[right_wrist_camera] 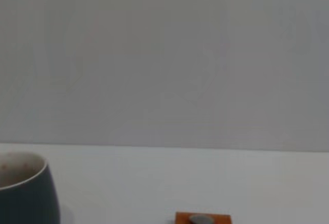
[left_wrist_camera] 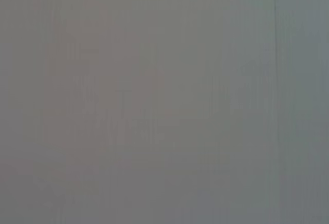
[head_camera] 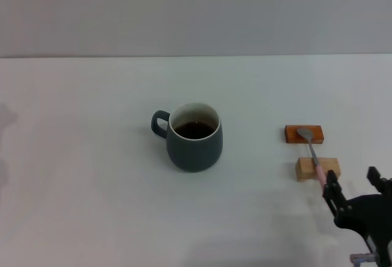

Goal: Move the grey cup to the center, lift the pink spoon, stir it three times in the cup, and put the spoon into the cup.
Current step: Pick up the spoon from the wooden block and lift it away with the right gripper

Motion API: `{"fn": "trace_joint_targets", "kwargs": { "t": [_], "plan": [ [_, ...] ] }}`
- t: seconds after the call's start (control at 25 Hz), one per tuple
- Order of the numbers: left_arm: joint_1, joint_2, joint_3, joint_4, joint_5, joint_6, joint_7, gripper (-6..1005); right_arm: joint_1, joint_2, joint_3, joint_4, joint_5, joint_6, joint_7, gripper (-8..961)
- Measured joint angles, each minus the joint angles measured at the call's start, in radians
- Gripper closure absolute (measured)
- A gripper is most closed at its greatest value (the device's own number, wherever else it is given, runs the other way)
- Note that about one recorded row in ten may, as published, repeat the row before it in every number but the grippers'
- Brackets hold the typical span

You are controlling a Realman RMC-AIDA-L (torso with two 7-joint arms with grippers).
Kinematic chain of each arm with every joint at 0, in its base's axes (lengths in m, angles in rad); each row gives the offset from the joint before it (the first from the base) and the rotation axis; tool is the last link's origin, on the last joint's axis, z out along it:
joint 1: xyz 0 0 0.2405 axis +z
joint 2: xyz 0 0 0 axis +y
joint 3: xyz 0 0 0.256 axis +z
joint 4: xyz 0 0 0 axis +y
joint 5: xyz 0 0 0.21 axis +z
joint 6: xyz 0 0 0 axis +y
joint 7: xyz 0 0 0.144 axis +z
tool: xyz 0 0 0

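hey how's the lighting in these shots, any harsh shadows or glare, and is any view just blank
Head view: soft, even light; only a faint shadow under the grey cup, no glare on the table, the pink spoon reads clearly, the right gripper dark at the corner. Left wrist view: a featureless grey field. Right wrist view: mostly plain wall, the cup cut off at the edge.

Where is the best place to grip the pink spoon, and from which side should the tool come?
Probably the pink handle end of the pink spoon, from the robot's near side. Its bowl rests on the orange block and its handle crosses the pale wooden block, overhanging towards the right tool, which is open just behind it.
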Motion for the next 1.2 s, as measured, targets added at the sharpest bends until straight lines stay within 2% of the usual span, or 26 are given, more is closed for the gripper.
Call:
{"fn": "trace_joint_targets", "kwargs": {
  "t": [0.28, 0.72, 0.88, 1.2],
  "plan": [
    [0.005, -0.001, 0.005, 0.0, 0.0, 0.002, -0.002, 998, 0.058, 0.024, -0.008, -0.119, 0.002, 0.065, 0.091, 297],
    [0.009, -0.001, 0.002, -0.003, 0.0, 0.006, -0.005, 998, 0.073, 0.029, -0.004, -0.152, 0.004, 0.085, 0.111, 296],
    [0.014, -0.001, 0.004, -0.004, 0.0, 0.009, -0.014, 998, 0.083, 0.053, 0.003, -0.188, -0.002, 0.091, 0.113, 296],
    [0.019, -0.001, 0.006, -0.004, 0.0, 0.009, -0.015, 997, 0.113, 0.07, 0.008, -0.226, 0.003, 0.114, 0.118, 297]
  ]
}}
